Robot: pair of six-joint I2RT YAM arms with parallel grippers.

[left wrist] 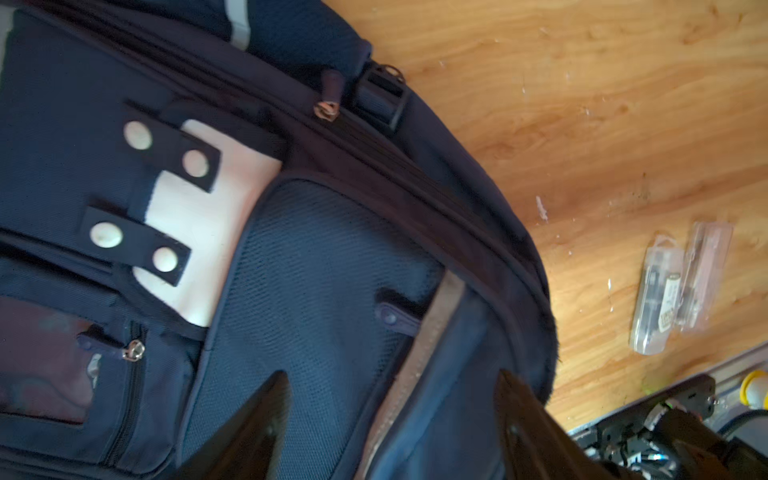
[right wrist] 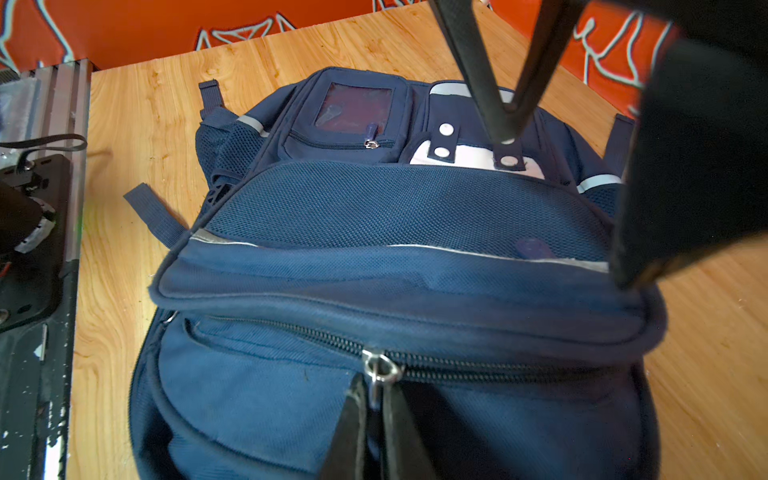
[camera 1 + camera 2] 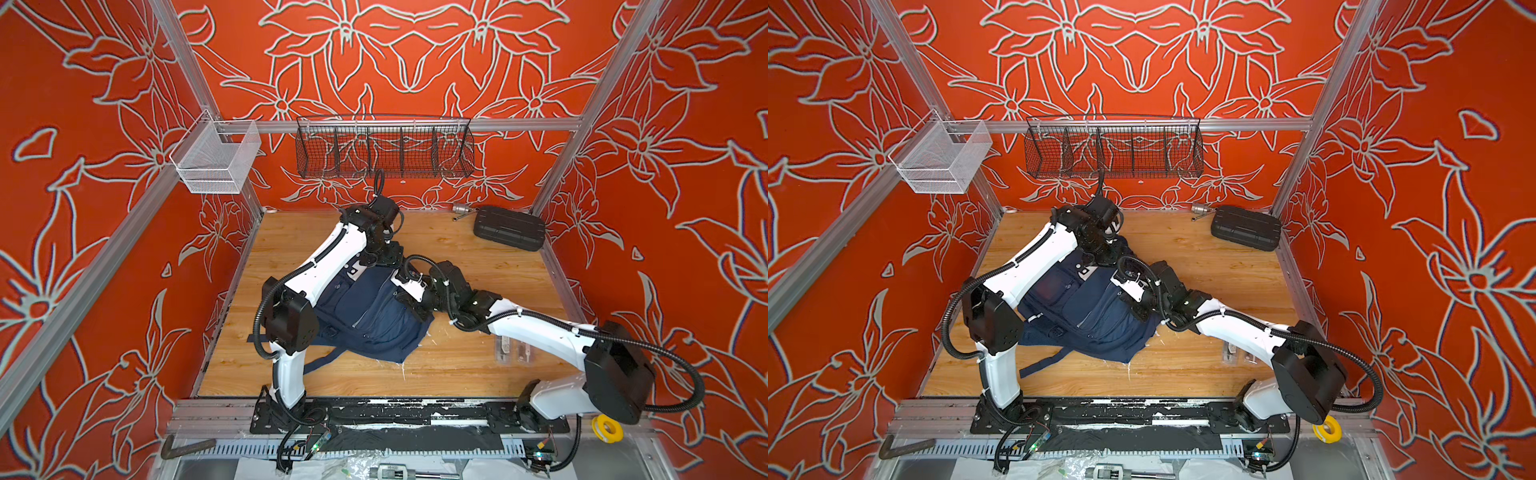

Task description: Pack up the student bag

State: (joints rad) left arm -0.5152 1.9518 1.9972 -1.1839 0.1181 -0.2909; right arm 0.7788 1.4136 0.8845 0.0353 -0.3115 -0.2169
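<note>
Right gripper (image 2: 376, 399) clamped on zip pull (image 2: 380, 370); left gripper (image 1: 386, 390) open over mesh pocket (image 1: 316, 266). Navy backpack (image 3: 370, 320) flat on wooden table (image 3: 478, 270), mid-table. I judge fabric soft, floppy: pin body, take pull or strap (image 2: 153, 212), not panel.

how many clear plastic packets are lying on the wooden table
2. The clear plastic packets lie side by side on the wooden table, apart from the navy blue fabric backpack. More may be hidden under the backpack.
</note>
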